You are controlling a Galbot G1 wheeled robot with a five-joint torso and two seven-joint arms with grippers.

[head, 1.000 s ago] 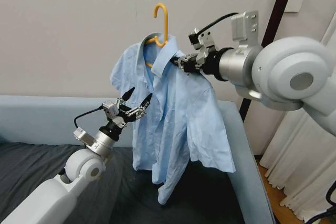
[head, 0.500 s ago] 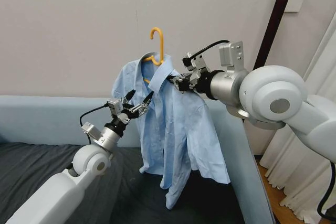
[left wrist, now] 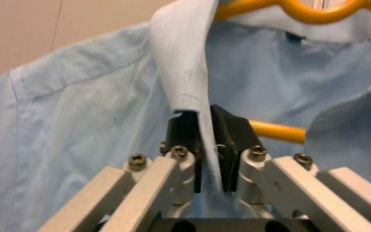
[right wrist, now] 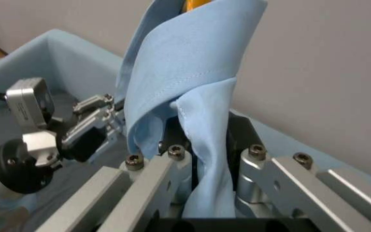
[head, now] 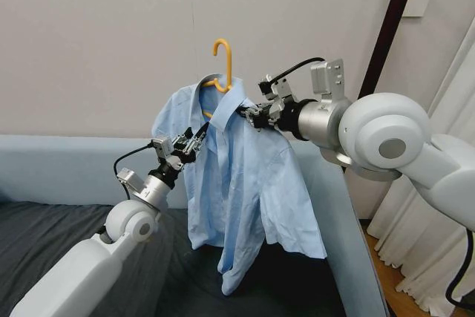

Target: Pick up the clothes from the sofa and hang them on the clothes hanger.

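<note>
Shirt (head: 249,183) sits clamped between fingers of left gripper (head: 196,138) and right gripper (head: 246,113).

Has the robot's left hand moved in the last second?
Yes. The left hand edged sideways toward and closed on the blue shirt.

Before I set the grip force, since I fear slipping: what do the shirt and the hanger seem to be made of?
The shirt looks like thin woven cloth, perhaps cotton or a blend: matte light blue, soft folds, stitched seams. The hanger seems plastic or coated: smooth, slightly glossy orange-yellow. The left gripper pinches the shirt's front edge, the right gripper cloth near the collar.
</note>
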